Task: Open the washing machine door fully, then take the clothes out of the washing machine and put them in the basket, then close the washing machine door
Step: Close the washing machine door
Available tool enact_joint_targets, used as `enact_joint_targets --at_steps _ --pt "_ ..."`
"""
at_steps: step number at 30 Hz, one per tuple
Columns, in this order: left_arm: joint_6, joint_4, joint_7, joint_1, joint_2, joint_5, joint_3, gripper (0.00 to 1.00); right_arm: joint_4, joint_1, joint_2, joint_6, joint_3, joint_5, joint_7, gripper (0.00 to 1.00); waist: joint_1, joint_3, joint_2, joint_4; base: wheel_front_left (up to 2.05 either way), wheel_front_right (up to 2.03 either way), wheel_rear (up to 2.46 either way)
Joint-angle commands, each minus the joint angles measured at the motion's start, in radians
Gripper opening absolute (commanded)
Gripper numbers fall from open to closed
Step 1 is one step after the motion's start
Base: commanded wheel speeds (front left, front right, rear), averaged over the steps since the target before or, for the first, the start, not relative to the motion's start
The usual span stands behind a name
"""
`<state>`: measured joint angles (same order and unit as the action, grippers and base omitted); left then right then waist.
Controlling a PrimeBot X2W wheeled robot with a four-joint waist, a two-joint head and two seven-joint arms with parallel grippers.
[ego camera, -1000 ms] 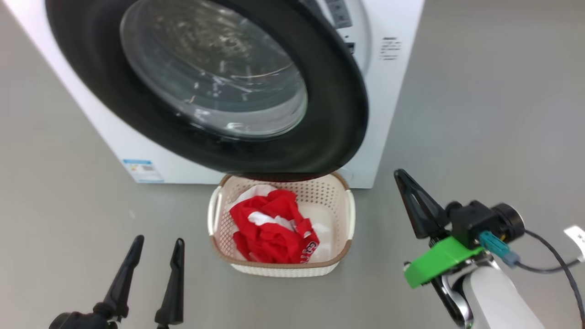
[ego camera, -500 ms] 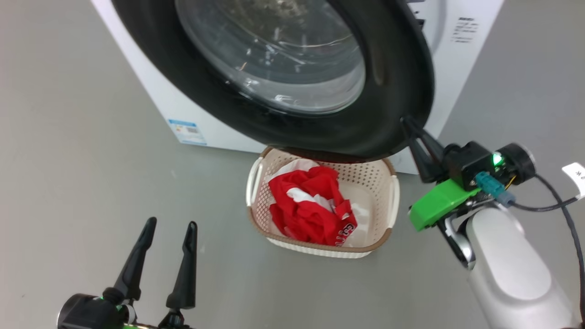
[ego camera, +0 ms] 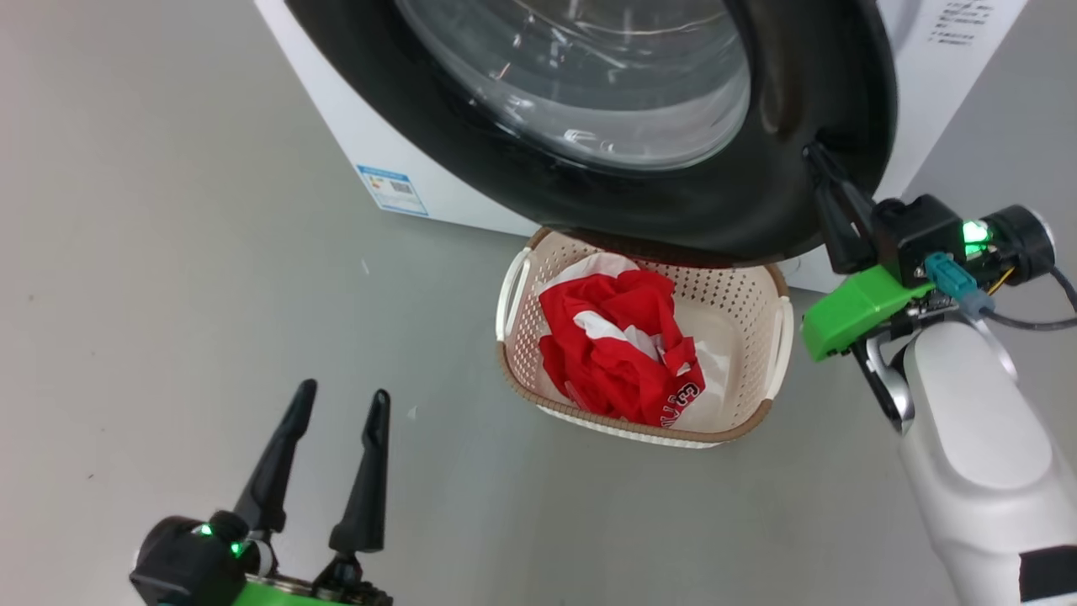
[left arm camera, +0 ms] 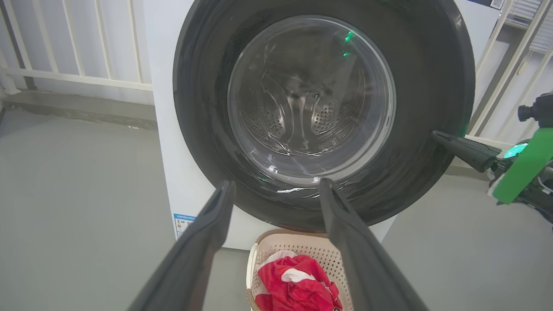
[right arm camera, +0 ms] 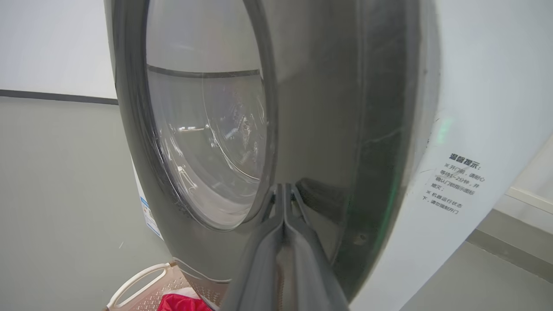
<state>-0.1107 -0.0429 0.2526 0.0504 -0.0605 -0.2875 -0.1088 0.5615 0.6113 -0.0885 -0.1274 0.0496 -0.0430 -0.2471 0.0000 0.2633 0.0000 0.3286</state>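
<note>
With the clothes (ego camera: 618,353) in the basket (ego camera: 745,421) before the washing machine (ego camera: 930,93), I'm on closing: my clenched, empty right tool (ego camera: 816,156) sits at the right rim of the washing machine door (ego camera: 580,84), left tool (ego camera: 343,391) spread idle, so next I push it flush.

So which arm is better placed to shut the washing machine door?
The right: the right gripper, shut, has its tips at the washing machine door; the left gripper sits open, low, away.
</note>
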Motion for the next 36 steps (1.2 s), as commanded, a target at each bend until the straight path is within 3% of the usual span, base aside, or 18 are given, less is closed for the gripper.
enact_joint_targets --at_steps 1,19,28,36 --pt "-0.008 -0.023 0.009 0.031 -0.004 -0.023 0.020 1.00 -0.006 0.044 0.004 -0.003 0.006 -0.019 -0.009 0.00 0.0000 0.016 0.0000 0.013 0.00 0.00 0.00" --pt "-0.018 0.000 0.009 0.087 -0.003 -0.023 -0.035 1.00 0.195 0.331 -0.101 -0.003 -0.011 -0.090 -0.014 0.00 0.0000 0.108 0.0000 0.045 0.00 0.00 0.00" --pt "-0.019 0.013 0.009 0.110 -0.001 -0.020 -0.046 1.00 0.239 0.420 -0.116 -0.003 -0.058 -0.141 -0.015 0.00 0.0000 0.133 0.0000 0.055 0.00 0.00 0.00" --pt "-0.020 0.022 0.009 0.119 0.001 -0.020 -0.043 1.00 0.227 0.409 -0.086 -0.003 -0.071 -0.152 -0.015 0.00 0.0000 0.121 0.0000 0.036 0.00 0.00 0.00"
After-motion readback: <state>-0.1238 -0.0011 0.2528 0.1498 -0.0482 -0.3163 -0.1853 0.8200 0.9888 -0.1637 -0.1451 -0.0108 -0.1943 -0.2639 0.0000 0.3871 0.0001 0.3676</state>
